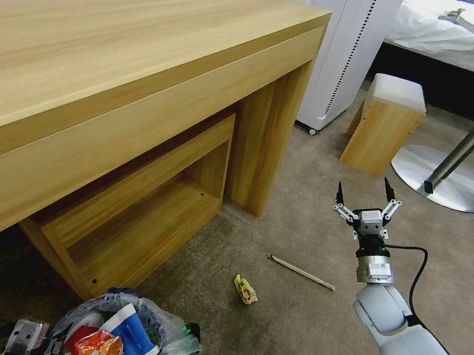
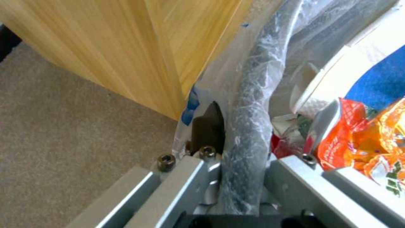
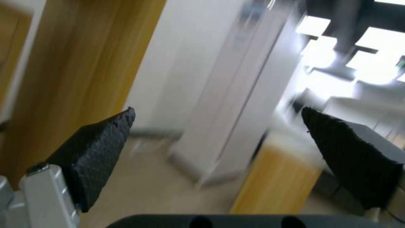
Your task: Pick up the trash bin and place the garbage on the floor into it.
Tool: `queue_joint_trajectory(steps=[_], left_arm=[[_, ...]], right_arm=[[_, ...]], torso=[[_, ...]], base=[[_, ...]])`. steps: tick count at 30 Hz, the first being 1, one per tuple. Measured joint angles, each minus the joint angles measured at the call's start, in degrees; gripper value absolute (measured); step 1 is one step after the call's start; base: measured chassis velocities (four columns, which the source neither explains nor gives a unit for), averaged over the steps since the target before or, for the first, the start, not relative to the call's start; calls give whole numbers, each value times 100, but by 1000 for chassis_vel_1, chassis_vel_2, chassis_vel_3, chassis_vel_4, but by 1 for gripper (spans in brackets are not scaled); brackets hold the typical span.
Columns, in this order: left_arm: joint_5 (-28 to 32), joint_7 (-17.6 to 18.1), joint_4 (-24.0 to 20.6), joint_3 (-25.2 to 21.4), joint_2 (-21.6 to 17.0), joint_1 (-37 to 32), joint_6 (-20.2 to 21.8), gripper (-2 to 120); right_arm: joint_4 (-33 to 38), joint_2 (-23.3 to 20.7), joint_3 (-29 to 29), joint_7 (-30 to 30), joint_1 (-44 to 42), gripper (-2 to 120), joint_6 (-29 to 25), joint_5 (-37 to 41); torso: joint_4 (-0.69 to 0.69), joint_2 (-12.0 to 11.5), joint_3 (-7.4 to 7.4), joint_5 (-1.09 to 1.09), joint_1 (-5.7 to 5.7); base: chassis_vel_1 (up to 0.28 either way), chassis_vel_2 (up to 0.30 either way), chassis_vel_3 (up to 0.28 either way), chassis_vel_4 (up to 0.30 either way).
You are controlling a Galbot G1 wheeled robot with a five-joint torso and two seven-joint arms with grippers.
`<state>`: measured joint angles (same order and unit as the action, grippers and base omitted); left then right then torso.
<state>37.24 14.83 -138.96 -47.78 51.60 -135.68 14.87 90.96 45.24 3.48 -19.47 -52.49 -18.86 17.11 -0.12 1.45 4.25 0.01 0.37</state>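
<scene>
The trash bin (image 1: 163, 319), dark-rimmed with a crinkly plastic liner, sits at the near left on the floor (image 1: 302, 226). It holds a blue-white carton (image 1: 131, 335) and an orange wrapper (image 1: 96, 352). My left gripper (image 1: 39, 343) is shut on the bin's bag-covered rim (image 2: 249, 126), which runs between its jaws in the left wrist view. On the carpet lie two pieces of garbage, a thin wooden stick (image 1: 301, 272) and a yellow scrap (image 1: 245, 290). My right gripper (image 1: 367, 200) hovers open above the carpet beyond the stick, its dark fingers (image 3: 97, 148) wide apart around nothing.
A long wooden desk (image 1: 117, 58) with a low shelf unit (image 1: 138, 215) beneath stands just behind the bin. A wooden stool (image 1: 385, 127), a white cabinet (image 1: 345, 50) and a round metal table base (image 1: 445, 177) stand farther right.
</scene>
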Motion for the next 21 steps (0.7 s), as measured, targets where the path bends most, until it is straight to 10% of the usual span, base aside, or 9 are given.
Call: queue_joint_trajectory(steps=[3, 15, 21], left_arm=[[-129, -40, 0, 25, 82, -20, -15, 0], [-380, -124, 49, 160, 275, -15, -73, 0], [-470, -140, 49, 152, 346, -76, -80, 0]], right_arm=[[-177, -285, -549, 63, 259, 100, 429, 1048], [-324, -409, -953, 400, 324, 100, 746, 1199], [155, -842, -1500, 615, 798, 100, 2073, 2696]], torso=[[-1, 0, 0, -3, 0], [-2, 0, 0, -1, 0], [-1, 0, -1, -2, 0]], base=[[0, 0, 0, 0], [0, 0, 0, 0], [0, 0, 0, 0]])
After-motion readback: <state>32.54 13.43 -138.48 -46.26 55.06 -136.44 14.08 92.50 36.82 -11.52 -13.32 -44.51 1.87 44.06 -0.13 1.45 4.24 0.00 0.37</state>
